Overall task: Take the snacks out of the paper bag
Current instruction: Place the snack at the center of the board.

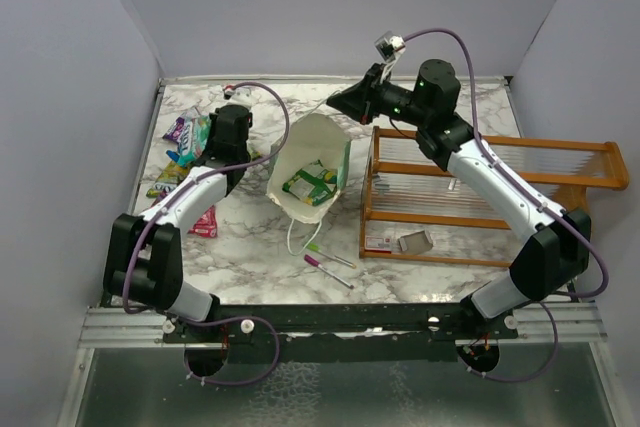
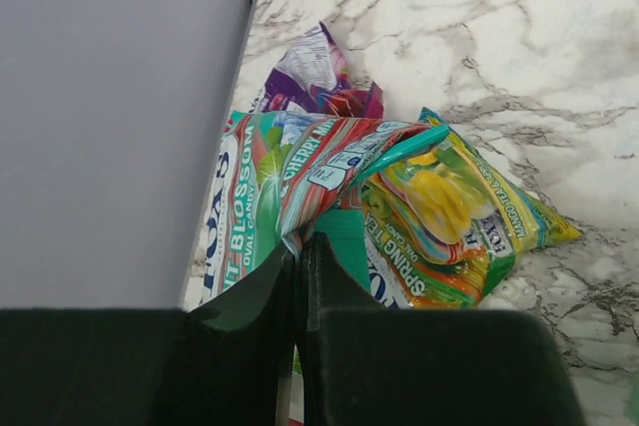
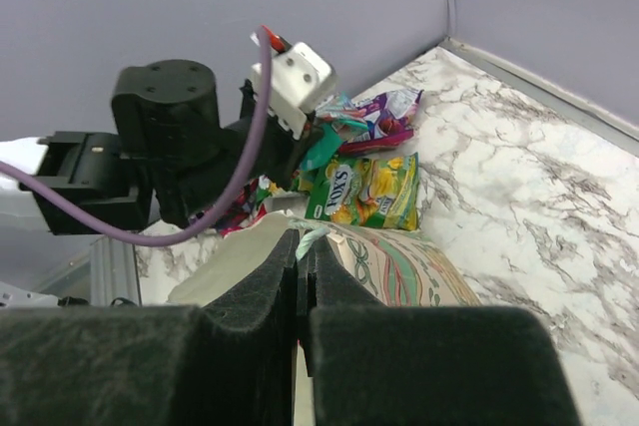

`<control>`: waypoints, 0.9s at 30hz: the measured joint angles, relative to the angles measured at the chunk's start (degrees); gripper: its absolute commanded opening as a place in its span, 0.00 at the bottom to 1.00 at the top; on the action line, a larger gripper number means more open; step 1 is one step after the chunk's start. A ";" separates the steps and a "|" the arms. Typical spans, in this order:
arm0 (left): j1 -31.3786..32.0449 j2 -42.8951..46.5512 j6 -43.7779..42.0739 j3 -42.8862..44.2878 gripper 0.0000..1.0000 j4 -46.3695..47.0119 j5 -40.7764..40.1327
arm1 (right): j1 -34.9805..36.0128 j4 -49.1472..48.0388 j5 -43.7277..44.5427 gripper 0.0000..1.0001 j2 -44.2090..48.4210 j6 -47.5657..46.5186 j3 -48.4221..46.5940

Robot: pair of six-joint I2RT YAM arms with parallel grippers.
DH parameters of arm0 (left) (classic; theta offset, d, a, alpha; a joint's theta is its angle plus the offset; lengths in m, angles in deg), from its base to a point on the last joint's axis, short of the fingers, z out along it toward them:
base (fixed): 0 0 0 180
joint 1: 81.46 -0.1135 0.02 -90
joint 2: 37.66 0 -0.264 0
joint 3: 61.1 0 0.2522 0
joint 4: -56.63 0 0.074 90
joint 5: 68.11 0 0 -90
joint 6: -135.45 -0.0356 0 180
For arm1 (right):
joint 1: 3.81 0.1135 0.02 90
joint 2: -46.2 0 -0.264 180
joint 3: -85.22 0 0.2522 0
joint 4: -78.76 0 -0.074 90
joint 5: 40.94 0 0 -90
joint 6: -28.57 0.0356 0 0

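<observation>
Top view, bag: the paper bag is sitting mid-frame on the marble table, its mouth gaping up at the camera, with a green packet lying inside.
Top view, removed snacks: a pile of packets is lying at the upper left, with a pink packet just below it, apart from the bag.
Top view, left claw: it is reaching over that pile; its grip is not readable from here.
Top view, right claw: it is meeting the bag's far handle, upper centre.
Top view, bystanders: a wooden rack is standing at the right, and two pens are lying lower centre.
Left wrist view, left claw: its fingers are pressing together low centre, pinching the crumpled edge of a green and red packet.
Left wrist view, neighbours: a yellow packet is overlapping it on the right, and a purple packet is touching it above.
Right wrist view, right claw: its fingers are closing tight on the bag's pale handle, bottom centre, tilting the bag open.
Step in hand (judgement): the left claw seems to be setting its packet on the pile.
Doing it well: let the packet rest on the table before opening, spread the fingers fully, then lift straight up so nothing drags along. The right claw should be holding the handle steady, since one packet is waiting inside.
</observation>
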 measured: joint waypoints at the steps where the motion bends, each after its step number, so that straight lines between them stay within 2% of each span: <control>1: 0.00 -1.01 0.00 0.00 0.00 0.20 0.35 | 0.00 0.00 0.00 0.01 0.22 0.00 0.00; 12: -1.95 -9.35 1.64 2.89 0.00 -0.74 2.82 | 0.00 -0.02 -0.04 0.01 0.59 0.04 0.59; 19: -2.60 -11.13 5.60 5.53 0.24 -3.50 5.29 | 0.00 -0.02 -0.07 0.01 0.59 0.09 0.59; 23: -3.17 -12.55 8.33 6.08 0.30 -5.16 5.55 | 0.00 -0.02 -0.07 0.01 0.59 0.11 0.59; 27: -3.72 -13.60 10.16 7.54 0.52 -7.39 6.01 | 0.00 -0.02 0.00 0.01 0.59 0.24 0.59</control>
